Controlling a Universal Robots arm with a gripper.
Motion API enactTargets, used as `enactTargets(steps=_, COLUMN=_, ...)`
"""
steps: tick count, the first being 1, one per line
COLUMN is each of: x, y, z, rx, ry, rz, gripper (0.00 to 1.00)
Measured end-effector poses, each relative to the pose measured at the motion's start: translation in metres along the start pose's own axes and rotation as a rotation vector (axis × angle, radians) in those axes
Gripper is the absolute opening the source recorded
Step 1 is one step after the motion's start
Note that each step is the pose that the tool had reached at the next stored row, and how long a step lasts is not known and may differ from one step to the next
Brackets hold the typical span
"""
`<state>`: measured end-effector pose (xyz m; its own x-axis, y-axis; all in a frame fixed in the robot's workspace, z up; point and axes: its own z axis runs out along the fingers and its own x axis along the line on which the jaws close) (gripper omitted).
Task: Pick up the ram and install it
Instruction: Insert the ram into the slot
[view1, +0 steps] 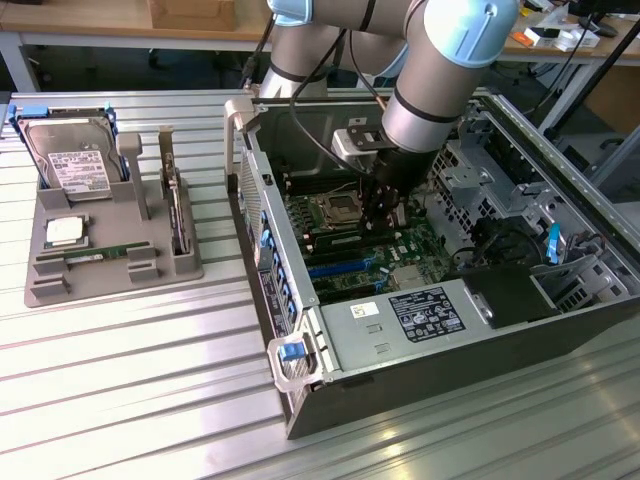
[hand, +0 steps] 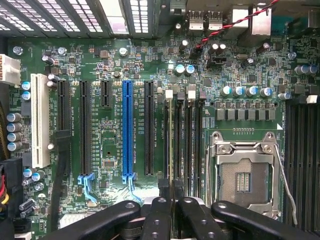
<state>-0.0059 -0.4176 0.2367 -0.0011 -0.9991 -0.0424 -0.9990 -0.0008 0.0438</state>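
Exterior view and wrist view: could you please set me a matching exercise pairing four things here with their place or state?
Things:
1. hard drive
2. processor chip
3. gripper
4. processor socket

Places or states:
A. lying flat in the grey tray, in front of the hard drive
B. empty, on the motherboard
C. propped up in the grey tray, white label showing
D. shut, inside the open computer case, above the motherboard

Pairs: 1-C, 2-A, 3-D, 4-B
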Motion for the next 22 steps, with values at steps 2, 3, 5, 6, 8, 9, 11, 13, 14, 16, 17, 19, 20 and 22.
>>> enactTargets(steps=2, x=0.0, y=0.0, z=0.0007, rx=-0.0002, ry=-0.001, rz=0.0, gripper=0.12)
enactTargets(steps=3, x=0.0, y=0.0, z=0.0012, rx=-0.0003, ry=-0.0013, rz=0.0, gripper=0.12)
enactTargets(steps=5, x=0.002, y=0.0001, z=0.0021, rx=-0.0002, ry=-0.0019, rz=0.0, gripper=0.12)
enactTargets(steps=6, x=0.002, y=0.0002, z=0.0021, rx=-0.0002, ry=-0.0021, rz=0.001, gripper=0.12)
enactTargets(steps=8, x=0.003, y=0.0004, z=0.0019, rx=0.0, ry=-0.0028, rz=0.001, gripper=0.12)
enactTargets(steps=9, x=0.003, y=0.0005, z=0.001, rx=0.0002, ry=-0.0028, rz=0.001, gripper=0.12)
enactTargets(steps=11, x=0.003, y=0.0005, z=0.0009, rx=0.0002, ry=-0.0029, rz=0.002, gripper=0.12)
enactTargets(steps=13, x=0.003, y=0.0005, z=0.0021, rx=-0.0002, ry=-0.0038, rz=0.002, gripper=0.12)
enactTargets(steps=14, x=0.003, y=0.0005, z=0.0024, rx=-0.0004, ry=-0.0037, rz=0.002, gripper=0.12)
enactTargets(steps=16, x=0.003, y=0.0005, z=0.0025, rx=-0.0004, ry=-0.0038, rz=0.002, gripper=0.12)
enactTargets(steps=17, x=0.003, y=0.0005, z=0.0025, rx=-0.0003, ry=-0.0039, rz=0.002, gripper=0.12)
enactTargets(steps=19, x=0.003, y=0.0005, z=0.0025, rx=-0.0003, ry=-0.0039, rz=0.002, gripper=0.19)
enactTargets(steps=20, x=0.003, y=0.0006, z=-0.0004, rx=-0.0002, ry=-0.0038, rz=0.002, gripper=0.19)
enactTargets(steps=22, x=-0.001, y=0.0012, z=-0.0148, rx=0.0009, ry=-0.0038, rz=0.002, gripper=0.11)
